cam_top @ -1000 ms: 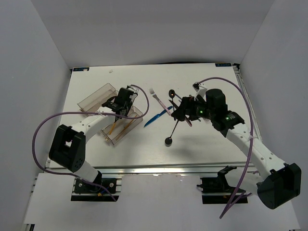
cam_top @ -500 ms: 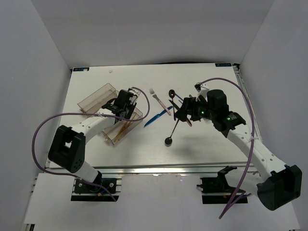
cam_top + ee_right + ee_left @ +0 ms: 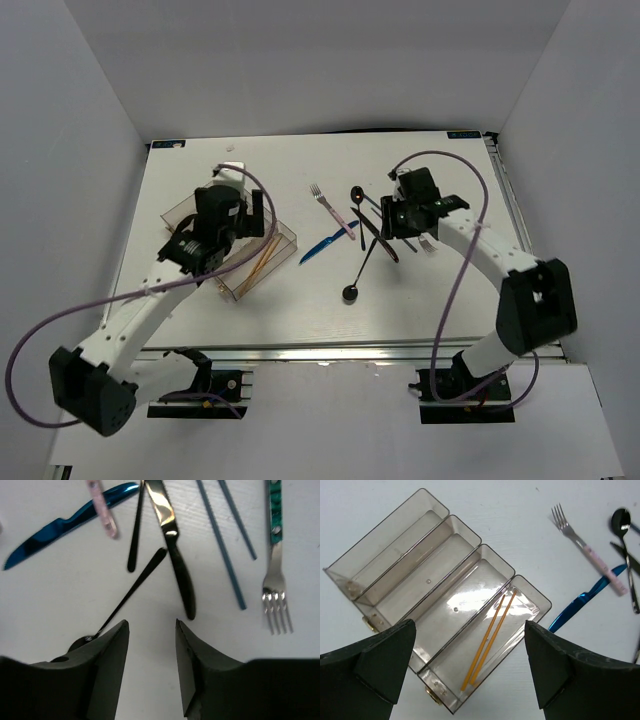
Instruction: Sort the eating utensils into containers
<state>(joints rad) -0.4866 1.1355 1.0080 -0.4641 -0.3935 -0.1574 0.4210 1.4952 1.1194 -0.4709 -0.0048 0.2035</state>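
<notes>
The containers are one clear tray [image 3: 395, 540] with long compartments. Two orange chopsticks [image 3: 489, 641] lie in its end compartment, also visible in the top view [image 3: 262, 262]. My left gripper [image 3: 470, 675] hovers above that end of the tray [image 3: 190, 208], open and empty. A pink-handled fork [image 3: 330, 205], blue knife [image 3: 325, 243] and black spoon [image 3: 358, 272] lie mid-table. My right gripper [image 3: 150, 650] hangs over bare table, open with a moderate gap and nothing in it, just short of a black-handled knife [image 3: 175, 555]. The long black spoon [image 3: 125, 600] runs under its left finger [image 3: 107, 665].
Two blue-grey chopsticks [image 3: 225, 540] and a green-handled fork [image 3: 275, 555] lie to the right of the black-handled knife. Another black spoon [image 3: 621, 520] lies beyond the pink-handled fork [image 3: 590, 550]. White walls enclose the table on three sides.
My left gripper has opened and let go of the orange chopsticks, which now lie in the tray, and it has risen. My right gripper has shifted over the utensils and its jaws have narrowed.
</notes>
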